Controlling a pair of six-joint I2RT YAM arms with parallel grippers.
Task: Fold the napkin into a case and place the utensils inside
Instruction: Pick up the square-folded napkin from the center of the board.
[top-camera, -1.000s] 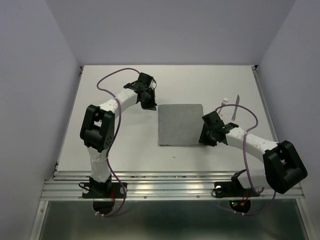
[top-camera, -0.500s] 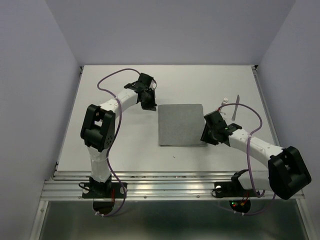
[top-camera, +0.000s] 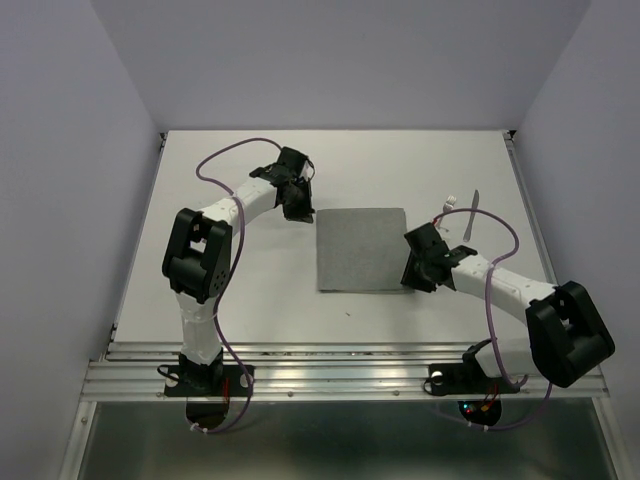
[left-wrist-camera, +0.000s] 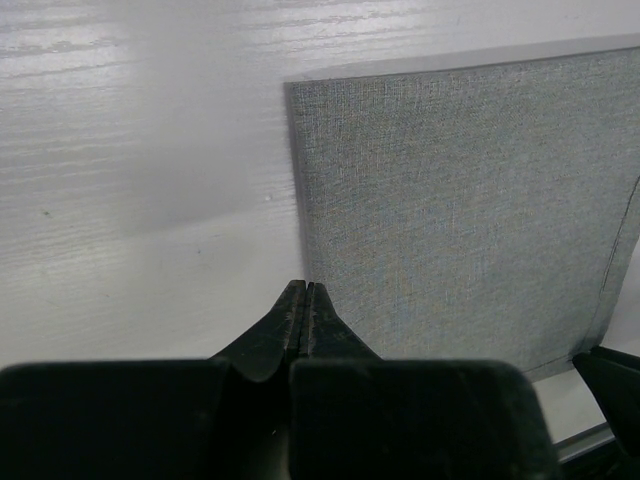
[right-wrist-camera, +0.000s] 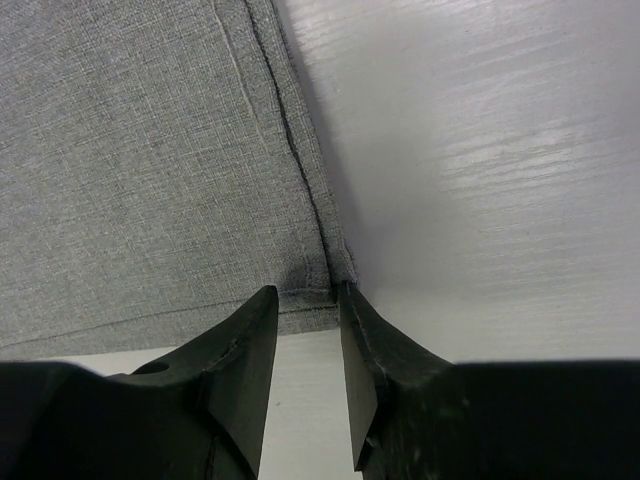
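Napkin (top-camera: 362, 248) lies flat and folded in layers at the centre of the white table (top-camera: 250, 280). It is a thin, woven mid-grey square with a stitched hem, and it has not shifted in the last second. Left gripper (top-camera: 297, 203) is unmoved by the cloth's far-left corner, fingers pressed together, tips at the edge. Right gripper (top-camera: 412, 270) is back at the near-right corner after its arm swung outward half a second ago. Its jaws stand narrowly apart astride the puckered hem. Judgement: next fold not begun. Slim silver fork (top-camera: 450, 203) and knife (top-camera: 472, 215) lie far right, clear of the cloth.
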